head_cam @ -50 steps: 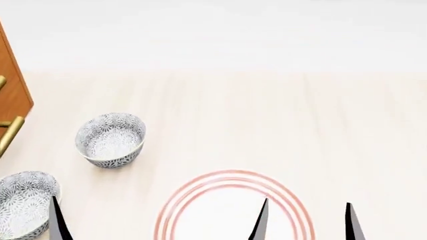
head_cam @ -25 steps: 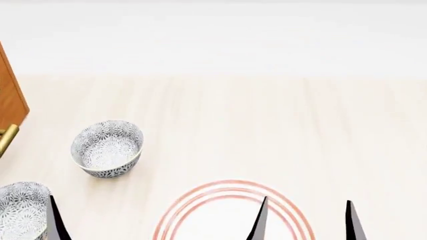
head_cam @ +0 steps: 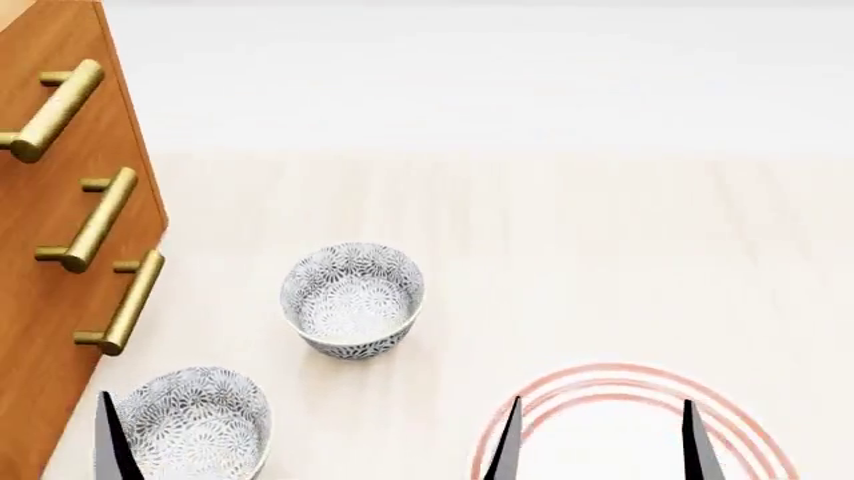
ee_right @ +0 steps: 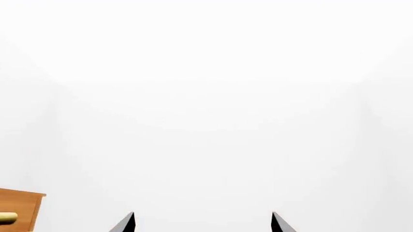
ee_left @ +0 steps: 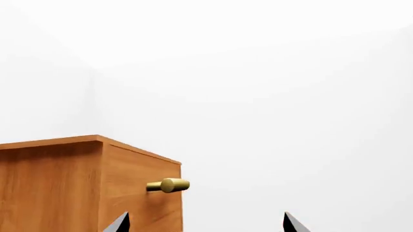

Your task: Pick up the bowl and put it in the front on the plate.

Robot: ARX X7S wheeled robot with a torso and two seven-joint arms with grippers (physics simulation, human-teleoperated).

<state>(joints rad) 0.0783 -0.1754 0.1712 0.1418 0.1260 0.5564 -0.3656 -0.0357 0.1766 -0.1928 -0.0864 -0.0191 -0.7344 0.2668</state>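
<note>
Head view has swung left: wooden drawer cabinet (head_cam: 67, 250) now fills the left edge. Grey-flowered ceramic bowl (head_cam: 352, 298) stands far-left of red-ringed white plate (head_cam: 747, 415). Both right gripper (head_cam: 597, 445) and left gripper (ee_left: 205, 223) show fingers apart, empty; approach pending.

pale wood table (head_cam: 561, 240), two patterned bowls (head_cam: 354, 298) (head_cam: 194, 422), red-ringed plate (head_cam: 627, 425)
</note>
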